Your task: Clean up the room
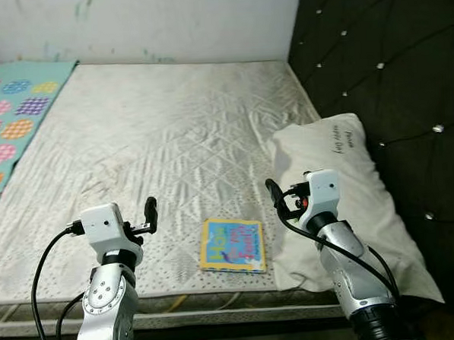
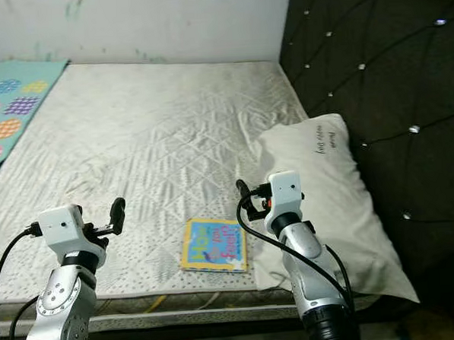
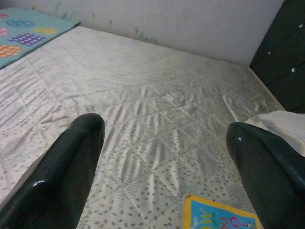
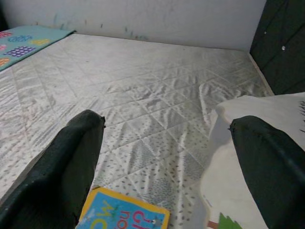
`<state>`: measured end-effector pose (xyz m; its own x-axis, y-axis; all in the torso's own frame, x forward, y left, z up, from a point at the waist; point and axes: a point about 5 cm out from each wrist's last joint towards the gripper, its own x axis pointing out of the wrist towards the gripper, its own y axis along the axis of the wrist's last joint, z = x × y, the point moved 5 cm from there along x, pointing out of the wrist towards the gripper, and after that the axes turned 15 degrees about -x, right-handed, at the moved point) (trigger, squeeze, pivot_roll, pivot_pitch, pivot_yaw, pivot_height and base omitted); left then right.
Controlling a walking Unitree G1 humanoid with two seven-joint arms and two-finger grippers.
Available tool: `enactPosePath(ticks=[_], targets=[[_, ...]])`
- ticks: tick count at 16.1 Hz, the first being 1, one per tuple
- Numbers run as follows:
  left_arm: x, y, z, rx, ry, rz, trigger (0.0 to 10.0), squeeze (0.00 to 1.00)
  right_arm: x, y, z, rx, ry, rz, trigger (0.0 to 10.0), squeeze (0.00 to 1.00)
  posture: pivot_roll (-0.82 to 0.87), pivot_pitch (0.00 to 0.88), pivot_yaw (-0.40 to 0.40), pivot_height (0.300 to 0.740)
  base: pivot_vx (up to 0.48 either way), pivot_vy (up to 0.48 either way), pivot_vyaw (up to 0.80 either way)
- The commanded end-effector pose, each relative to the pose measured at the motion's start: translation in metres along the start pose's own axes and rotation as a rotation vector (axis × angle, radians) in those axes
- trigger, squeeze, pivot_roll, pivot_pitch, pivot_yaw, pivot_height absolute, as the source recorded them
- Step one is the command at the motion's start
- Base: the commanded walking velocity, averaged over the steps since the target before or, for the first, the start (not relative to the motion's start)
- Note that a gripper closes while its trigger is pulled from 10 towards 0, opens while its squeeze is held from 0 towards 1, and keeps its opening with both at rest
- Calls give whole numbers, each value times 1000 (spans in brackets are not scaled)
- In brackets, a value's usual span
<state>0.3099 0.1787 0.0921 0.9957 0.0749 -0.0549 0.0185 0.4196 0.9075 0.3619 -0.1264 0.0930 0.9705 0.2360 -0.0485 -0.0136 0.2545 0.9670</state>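
A small children's book (image 1: 232,246) with a blue and yellow cover lies flat on the bare white mattress (image 1: 171,127), near its front edge. A white pillow (image 1: 343,202) lies just right of the book, along the headboard. My left gripper (image 1: 148,217) hovers over the front of the mattress, left of the book, its fingers wide open and holding nothing. My right gripper (image 1: 277,197) hangs open above the pillow's left edge, right of the book and slightly beyond it. The left wrist view catches the book's corner (image 3: 219,217); the right wrist view looks down on the book (image 4: 124,214) and pillow (image 4: 257,171).
A black tufted headboard (image 1: 389,70) rises along the right side. A teal blanket with coloured dot circles (image 1: 11,120) covers the mattress's left edge. A white wall (image 1: 166,21) stands behind. The mattress's front edge (image 1: 218,300) runs below the arms.
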Motion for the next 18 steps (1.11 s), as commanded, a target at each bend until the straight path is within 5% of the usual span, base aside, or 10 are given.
enactPosePath(ticks=[1, 18], targets=[[2, 1, -2, -7, 12, -5, 10000, 0, 2, 1, 0, -3, 4, 0, 10000, 0, -64, 7, -33, 740, 0, 326, 0], [6, -3, -4, -34, 37, -19, 10000, 0, 0, 1, 1, -27, 14, 3, 10000, 0, -80, 23, -34, 740, 0, 355, 0]])
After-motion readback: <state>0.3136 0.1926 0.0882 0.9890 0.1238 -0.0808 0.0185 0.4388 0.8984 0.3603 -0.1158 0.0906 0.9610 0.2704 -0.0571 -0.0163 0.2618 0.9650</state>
